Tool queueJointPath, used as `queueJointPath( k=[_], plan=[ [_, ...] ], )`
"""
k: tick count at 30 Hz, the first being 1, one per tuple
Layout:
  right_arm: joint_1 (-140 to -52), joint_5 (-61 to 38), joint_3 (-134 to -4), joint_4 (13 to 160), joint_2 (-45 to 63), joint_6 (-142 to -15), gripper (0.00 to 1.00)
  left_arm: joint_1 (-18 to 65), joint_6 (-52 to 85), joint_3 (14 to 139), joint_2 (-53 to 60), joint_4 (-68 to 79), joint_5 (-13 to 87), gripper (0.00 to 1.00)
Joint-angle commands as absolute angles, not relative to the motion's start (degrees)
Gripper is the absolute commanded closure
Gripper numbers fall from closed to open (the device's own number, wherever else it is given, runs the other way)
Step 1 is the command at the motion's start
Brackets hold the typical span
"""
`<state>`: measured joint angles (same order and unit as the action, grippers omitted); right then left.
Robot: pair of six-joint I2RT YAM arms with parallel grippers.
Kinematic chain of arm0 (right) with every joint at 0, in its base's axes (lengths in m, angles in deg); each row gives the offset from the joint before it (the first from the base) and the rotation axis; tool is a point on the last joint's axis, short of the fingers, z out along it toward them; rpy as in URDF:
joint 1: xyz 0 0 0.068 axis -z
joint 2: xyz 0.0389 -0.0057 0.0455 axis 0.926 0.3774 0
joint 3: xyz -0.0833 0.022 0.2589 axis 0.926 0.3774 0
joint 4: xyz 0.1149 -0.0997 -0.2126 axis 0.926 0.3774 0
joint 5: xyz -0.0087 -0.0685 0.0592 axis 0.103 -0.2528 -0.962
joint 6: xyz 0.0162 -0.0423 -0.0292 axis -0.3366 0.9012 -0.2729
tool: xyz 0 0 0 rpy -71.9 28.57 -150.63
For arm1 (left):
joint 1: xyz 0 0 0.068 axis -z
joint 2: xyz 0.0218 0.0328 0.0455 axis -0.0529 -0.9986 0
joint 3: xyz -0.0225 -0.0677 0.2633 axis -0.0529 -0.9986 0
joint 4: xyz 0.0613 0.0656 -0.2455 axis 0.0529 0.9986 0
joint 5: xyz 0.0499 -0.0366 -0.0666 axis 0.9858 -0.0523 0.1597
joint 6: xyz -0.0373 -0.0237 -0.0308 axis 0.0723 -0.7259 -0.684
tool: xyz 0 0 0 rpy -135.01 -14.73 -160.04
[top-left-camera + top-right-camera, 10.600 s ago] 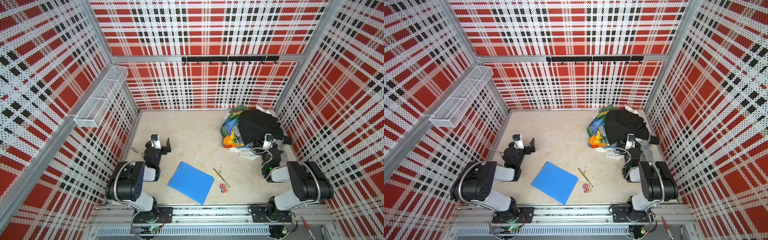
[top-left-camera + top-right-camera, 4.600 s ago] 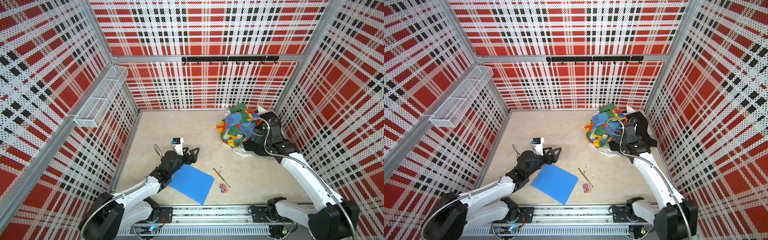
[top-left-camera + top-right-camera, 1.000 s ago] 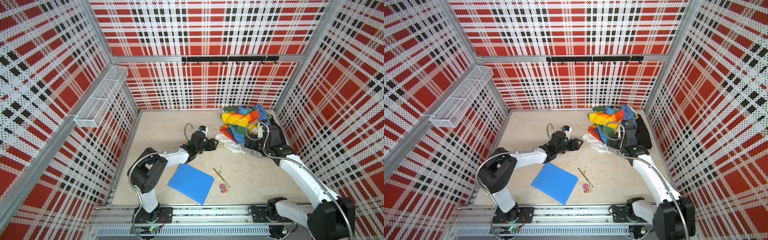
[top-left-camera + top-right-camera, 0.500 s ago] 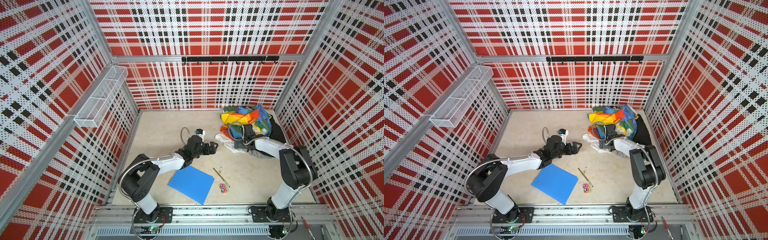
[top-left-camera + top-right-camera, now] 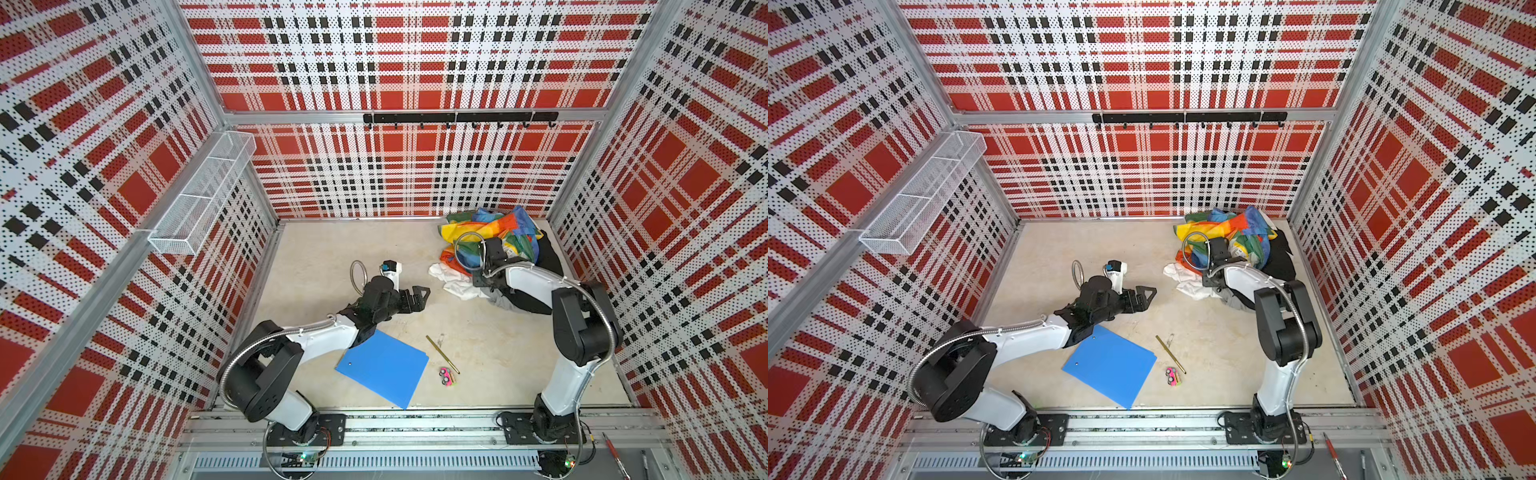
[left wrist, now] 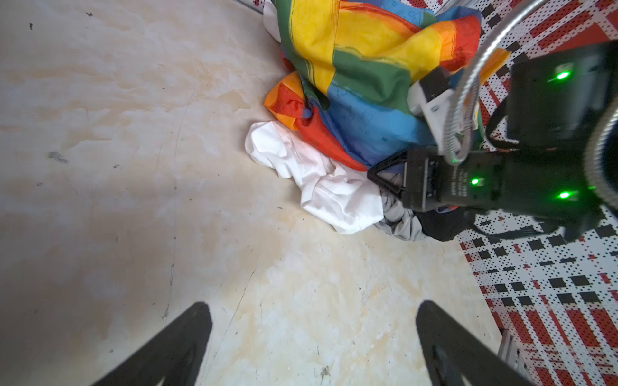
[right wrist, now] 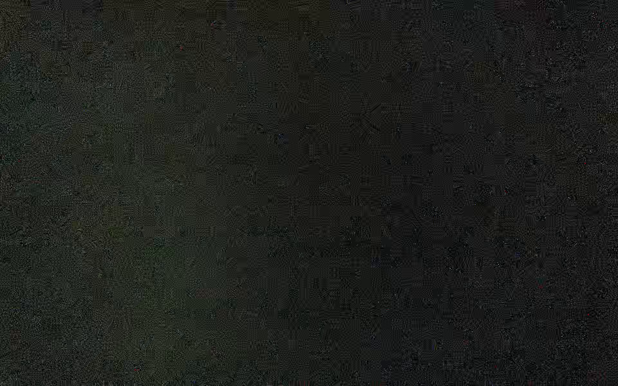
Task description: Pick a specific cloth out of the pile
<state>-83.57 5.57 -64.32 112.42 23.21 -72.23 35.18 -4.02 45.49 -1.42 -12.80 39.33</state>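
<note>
The pile (image 5: pixel 498 249) lies in the back right corner, with a rainbow-striped cloth (image 5: pixel 1229 232) on top and black (image 5: pixel 548 257) and grey (image 6: pixel 401 220) fabric beneath. The cloth (image 5: pixel 451 282) shows only as a crumpled white fold at the pile's front left edge, also seen in the left wrist view (image 6: pixel 321 180); its print is hidden. My right gripper (image 5: pixel 478 282) is pressed low into the pile, fingertips (image 6: pixel 369 174) at the seam of white and grey fabric; its jaws are hidden. The right wrist view is black. My left gripper (image 6: pixel 312 304) hovers open and empty over bare floor, short of the cloth.
A blue folder (image 5: pixel 384 370), a thin gold stick (image 5: pixel 442 353) and a small pink item (image 5: pixel 446 377) lie on the floor near the front. A white wire basket (image 5: pixel 203 199) hangs on the left wall. A black hook rail (image 5: pixel 457 118) runs along the back wall.
My right gripper moved left and down from the top of the pile to its white front edge, the elbow moving forward. My left gripper stayed open and moved right toward the pile.
</note>
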Motion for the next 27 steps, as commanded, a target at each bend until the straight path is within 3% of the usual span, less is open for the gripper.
queueJointPath(
  k=[1, 6, 11, 18, 22, 27],
  plan=[
    [-82.44, -5.94, -72.76, 108.16, 14.10, -71.60, 1.00, 34.84, -4.13, 44.74, 0.28, -15.14, 39.69, 0.01],
    [-73.52, -12.08, -74.68, 109.82, 10.60, -74.89, 1.00, 35.58, -3.86, 43.87, 0.82, -16.93, 39.79, 0.01],
    [-63.03, -12.05, -64.26, 108.55, 10.27, -79.55, 1.00, 37.57, -2.42, 41.24, 3.22, -19.57, 42.03, 0.01],
    [-60.80, -9.94, -48.91, 100.41, 16.43, -82.48, 0.93, 37.74, -1.73, 40.59, 3.95, -20.04, 41.46, 0.01],
    [-60.88, -11.12, -47.02, 97.88, 18.71, -82.89, 0.83, 38.27, -0.96, 39.69, 5.06, -20.56, 41.49, 0.01],
    [-61.14, -9.42, -46.71, 98.67, 12.10, -81.68, 0.57, 38.27, -0.14, 37.39, 7.56, -21.68, 42.84, 0.01]
  ],
)
